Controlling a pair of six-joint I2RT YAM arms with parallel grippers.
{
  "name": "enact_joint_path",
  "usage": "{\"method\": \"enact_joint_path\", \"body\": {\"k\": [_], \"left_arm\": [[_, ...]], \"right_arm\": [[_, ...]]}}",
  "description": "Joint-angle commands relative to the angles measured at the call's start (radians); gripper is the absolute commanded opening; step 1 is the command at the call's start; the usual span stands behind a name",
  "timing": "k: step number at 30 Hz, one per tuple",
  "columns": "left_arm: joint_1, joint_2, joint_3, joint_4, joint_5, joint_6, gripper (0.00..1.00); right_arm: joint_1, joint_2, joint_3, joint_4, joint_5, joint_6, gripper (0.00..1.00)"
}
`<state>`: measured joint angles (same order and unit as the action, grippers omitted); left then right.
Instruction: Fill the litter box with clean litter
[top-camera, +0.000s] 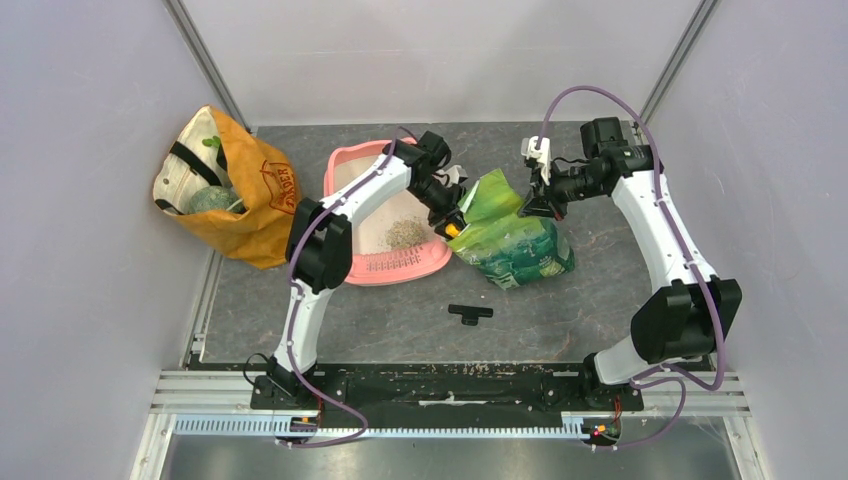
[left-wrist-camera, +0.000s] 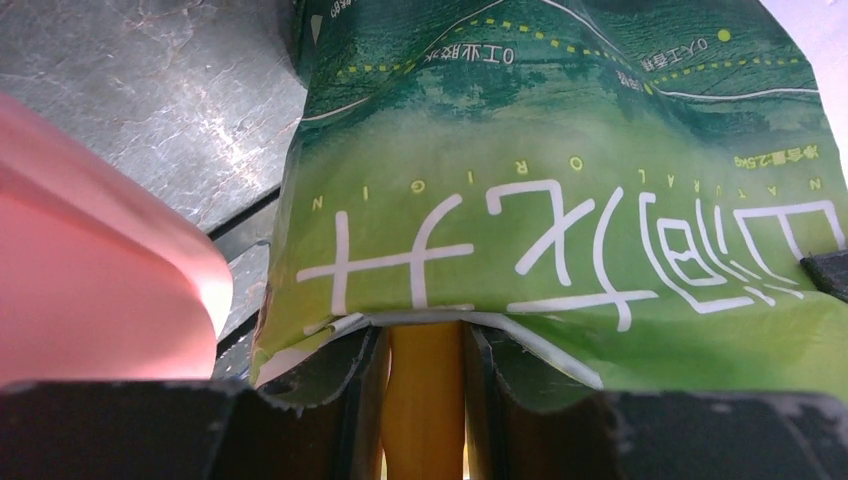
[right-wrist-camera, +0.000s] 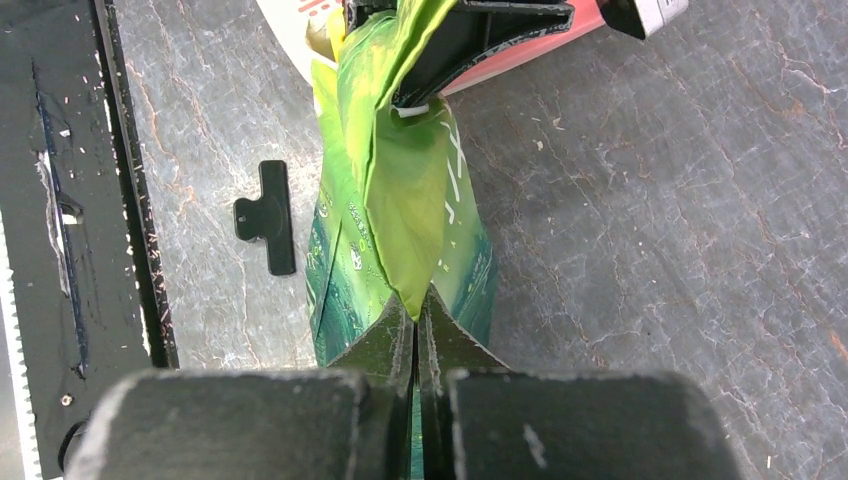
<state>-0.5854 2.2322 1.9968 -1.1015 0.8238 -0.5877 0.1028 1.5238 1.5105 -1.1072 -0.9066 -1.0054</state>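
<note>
The right claw (right-wrist-camera: 415, 318) was pinched shut on the top edge of the green bag (top-camera: 515, 245). The left claw (left-wrist-camera: 425, 345) gripped the orange scoop (left-wrist-camera: 425, 410), right up against the bag. The pink litter box (top-camera: 345, 165) lay just left of the bag, with a small pile of litter (top-camera: 405, 234) inside it.

Green foil bag (left-wrist-camera: 560, 150), upside down: "NATURAL ORIGIN", "2.5kg", large Chinese characters.

One each: litter box (top-camera: 400, 268), scoop (left-wrist-camera: 425, 400), green bag (top-camera: 515, 245), tan bag (top-camera: 255, 215), clip (top-camera: 470, 314).
</note>
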Motion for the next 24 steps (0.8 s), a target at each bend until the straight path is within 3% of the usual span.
{"method": "enact_joint_path", "body": {"k": [1, 9, 24], "left_arm": [[-0.037, 0.052, -0.085, 0.119, -0.100, -0.096, 0.02], [-0.058, 0.074, -0.126, 0.224, -0.095, -0.154, 0.02], [-0.083, -0.003, -0.142, 0.504, 0.206, -0.108, 0.02]], "right_arm": [[0.009, 0.001, 0.022, 0.095, -0.068, 0.022, 0.00], [0.023, 0.002, -0.007, 0.141, -0.066, 0.064, 0.00], [0.029, -0.053, -0.014, 0.129, -0.068, 0.111, 0.00]]}}
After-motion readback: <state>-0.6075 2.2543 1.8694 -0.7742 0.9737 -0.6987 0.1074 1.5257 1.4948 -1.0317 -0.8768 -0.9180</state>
